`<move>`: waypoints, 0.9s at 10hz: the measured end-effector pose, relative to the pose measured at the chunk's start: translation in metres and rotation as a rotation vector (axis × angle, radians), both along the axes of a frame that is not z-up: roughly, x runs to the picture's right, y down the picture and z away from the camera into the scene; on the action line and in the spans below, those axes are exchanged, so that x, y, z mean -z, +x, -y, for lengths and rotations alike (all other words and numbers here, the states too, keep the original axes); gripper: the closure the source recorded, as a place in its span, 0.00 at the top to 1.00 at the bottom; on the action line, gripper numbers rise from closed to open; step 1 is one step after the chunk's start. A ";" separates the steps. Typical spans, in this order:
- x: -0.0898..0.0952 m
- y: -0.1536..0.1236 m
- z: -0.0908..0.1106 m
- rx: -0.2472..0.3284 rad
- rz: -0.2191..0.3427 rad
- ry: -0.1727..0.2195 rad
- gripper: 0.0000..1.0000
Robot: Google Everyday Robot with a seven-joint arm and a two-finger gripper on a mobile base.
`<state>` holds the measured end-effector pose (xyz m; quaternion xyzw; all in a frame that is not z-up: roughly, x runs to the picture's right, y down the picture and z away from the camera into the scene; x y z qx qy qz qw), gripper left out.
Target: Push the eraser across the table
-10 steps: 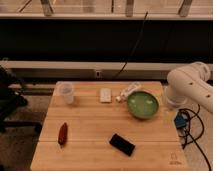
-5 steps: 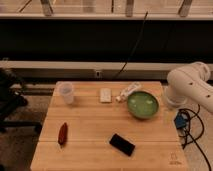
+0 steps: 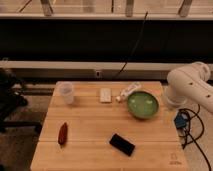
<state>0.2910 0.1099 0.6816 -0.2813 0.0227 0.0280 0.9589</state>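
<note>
Here's my arm, a bulky white bend hanging just off the right edge of the table. My gripper itself is out of sight, hidden somewhere beyond that bend, so I cannot tell whether it is spread or pressed together.

The eraser lies flat on the near part of the table, turned at a slant, well apart from my arm and off to its left, toward the front edge. Nothing touches it.

Closest to my arm sits the green bowl, just inside the right edge. A white tube lies against the bowl's far-left rim. Further left is a small white block, then a clear cup standing upright. Farthest from my arm, near the left front, lies a slim red-brown thing. Cables dangle below my arm, beside the table.
</note>
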 end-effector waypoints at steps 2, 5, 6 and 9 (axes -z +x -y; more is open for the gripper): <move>0.000 0.000 0.000 0.000 0.000 0.000 0.80; -0.001 -0.003 -0.015 0.021 0.002 0.001 0.80; -0.002 -0.004 -0.031 0.034 0.002 0.001 0.80; -0.006 -0.009 -0.051 0.062 0.008 0.002 0.80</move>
